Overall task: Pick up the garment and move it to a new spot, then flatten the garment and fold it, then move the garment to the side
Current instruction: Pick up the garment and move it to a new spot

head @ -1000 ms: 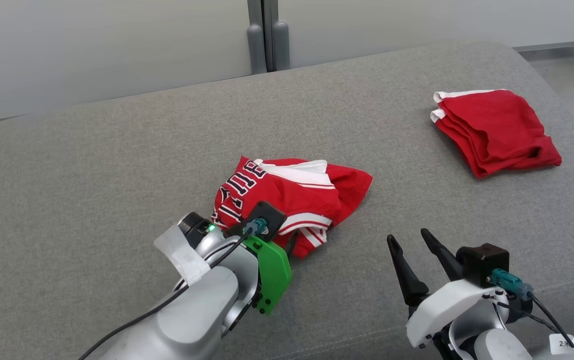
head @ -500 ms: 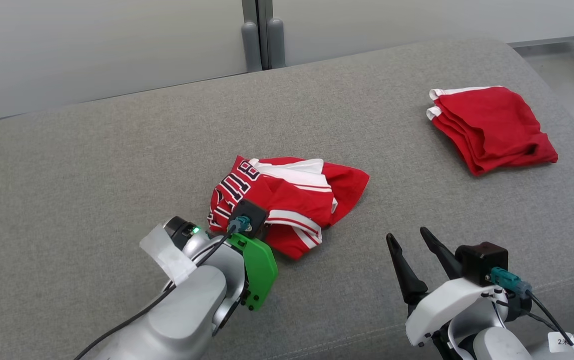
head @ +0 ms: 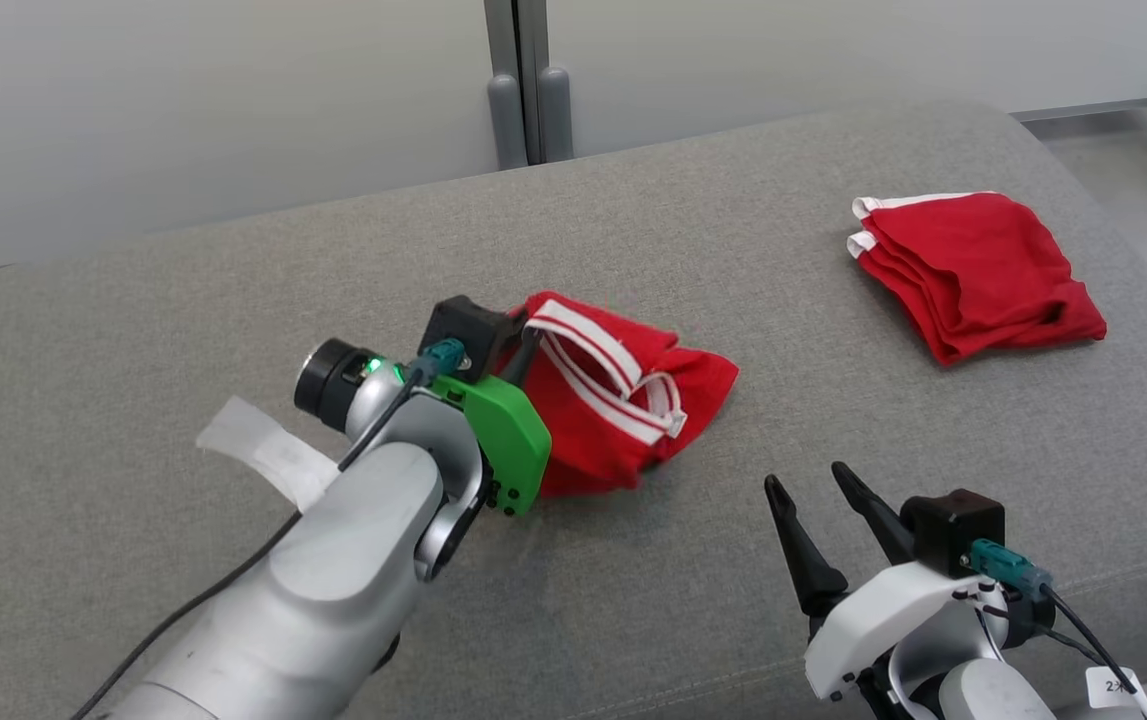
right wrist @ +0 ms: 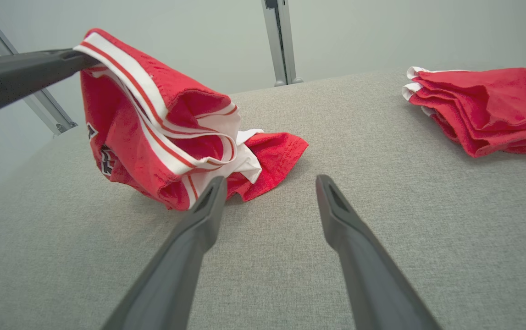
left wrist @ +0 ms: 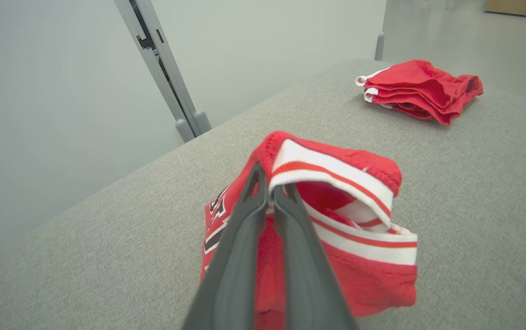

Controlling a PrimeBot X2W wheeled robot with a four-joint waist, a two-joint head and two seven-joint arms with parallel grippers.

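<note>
A crumpled red garment [head: 623,420] with white striped trim lies mid-surface, one striped edge raised. My left gripper [head: 523,338] is shut on that edge, and the lifted part hangs from it while the rest stays on the surface. In the left wrist view the fingers [left wrist: 267,183] meet on the trim of the garment [left wrist: 350,256]. In the right wrist view the garment [right wrist: 152,133] hangs from the left gripper's fingers [right wrist: 29,68]. My right gripper [head: 805,476] [right wrist: 269,183] stands open, low at the front right, apart from the cloth.
A folded red cloth [head: 973,270] [left wrist: 421,89] [right wrist: 487,107] lies at the far right of the grey padded surface [head: 233,300]. A pale wall with a grey post [head: 523,90] runs behind. Floor [head: 1133,170] shows past the right edge.
My left gripper closed on the garment's striped edge and rose, pulling that part up off the surface. The right gripper stayed put. The head camera shifted slightly.
</note>
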